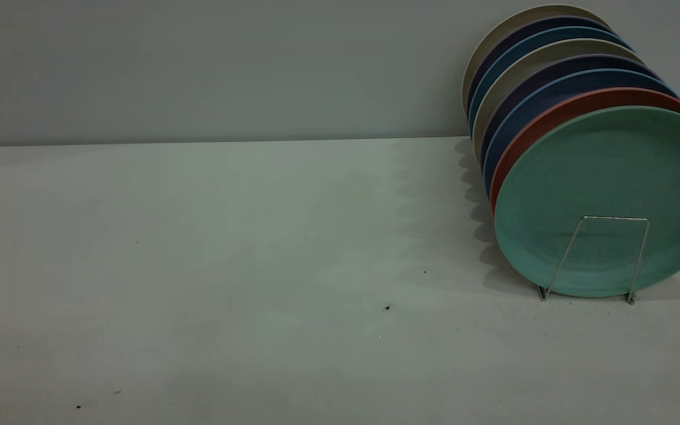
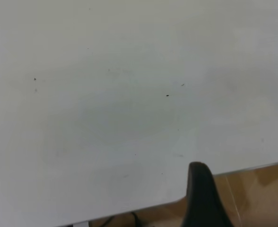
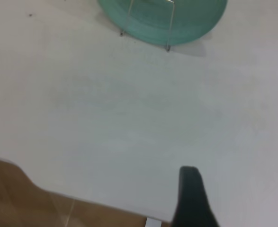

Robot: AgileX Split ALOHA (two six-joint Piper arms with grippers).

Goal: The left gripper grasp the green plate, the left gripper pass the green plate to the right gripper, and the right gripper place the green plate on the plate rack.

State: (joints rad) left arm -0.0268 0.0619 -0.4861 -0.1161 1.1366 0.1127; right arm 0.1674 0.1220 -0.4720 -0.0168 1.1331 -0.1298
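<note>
The green plate (image 1: 608,171) stands upright in the front slot of the plate rack (image 1: 614,218) at the table's right, leaning back on the plates behind it. Neither gripper appears in the exterior view. In the right wrist view the green plate (image 3: 191,21) and the rack's front wire loop (image 3: 170,28) lie far off, and a black part of my right gripper (image 3: 191,198) hangs over bare table near its edge. In the left wrist view a black part of my left gripper (image 2: 202,194) hangs at the table's edge, holding nothing that I can see.
Behind the green plate stand a salmon-pink plate (image 1: 552,115), dark blue plates (image 1: 532,103) and beige ones, all in the rack. A grey wall rises behind the table (image 1: 257,248). Brown floor shows past the table edge (image 2: 252,189) and in the right wrist view (image 3: 15,198).
</note>
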